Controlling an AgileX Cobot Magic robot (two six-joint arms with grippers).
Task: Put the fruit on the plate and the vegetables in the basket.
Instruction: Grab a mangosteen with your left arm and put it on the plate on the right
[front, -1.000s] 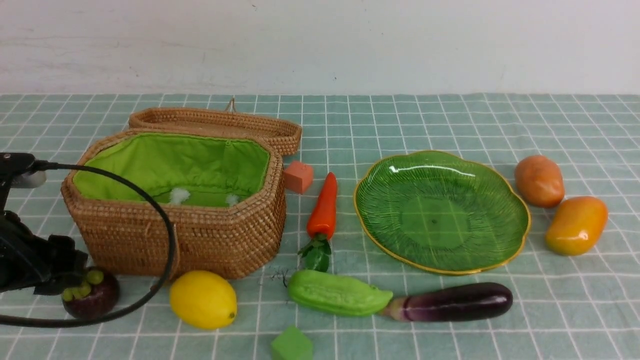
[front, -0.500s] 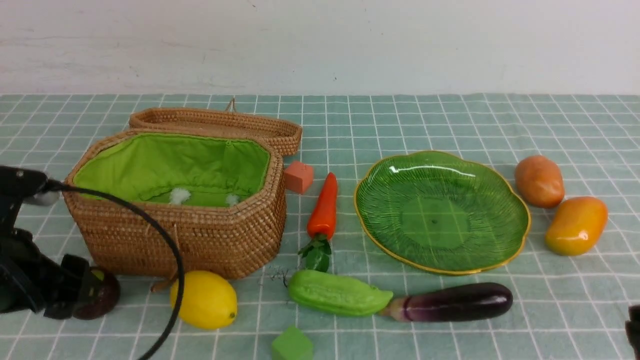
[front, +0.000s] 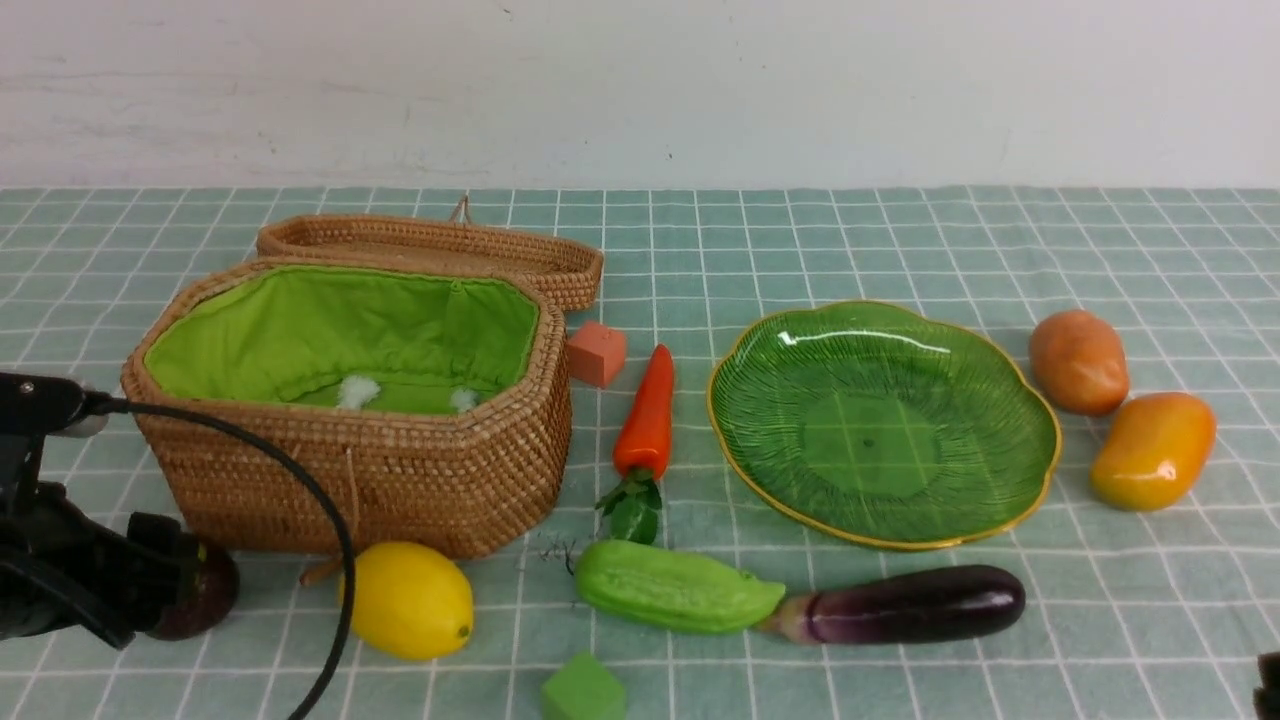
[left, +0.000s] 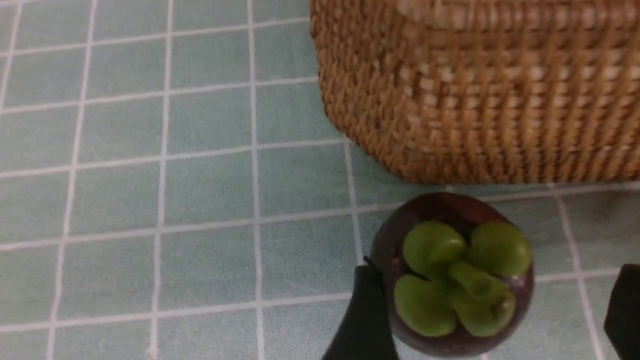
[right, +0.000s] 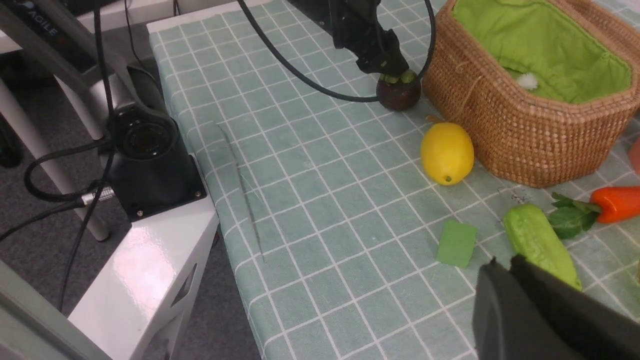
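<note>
The dark purple mangosteen (front: 205, 595) sits on the cloth in front of the wicker basket (front: 400, 470). My left gripper (front: 170, 590) is open around it; in the left wrist view the mangosteen (left: 452, 280) lies between the fingers, one finger (left: 365, 320) touching and the other apart. The lemon (front: 407, 598), gourd (front: 675, 587), eggplant (front: 915, 603) and carrot (front: 648, 415) lie mid-table. The green plate (front: 880, 420) holds nothing. The potato (front: 1078, 362) and mango (front: 1152, 450) lie to its right. My right gripper (right: 502, 262) is shut and empty, high up past the table's front right corner.
The basket's lid (front: 430, 245) lies open behind it. A red cube (front: 597, 352) sits beside the basket and a green cube (front: 583, 690) near the front edge. The right wrist view shows the table's edge and a black camera mount (right: 150, 165) beyond it.
My left gripper has come down over the mangosteen, so its green cap no longer shows in the front view. A bit of the right arm has appeared at the bottom right corner.
</note>
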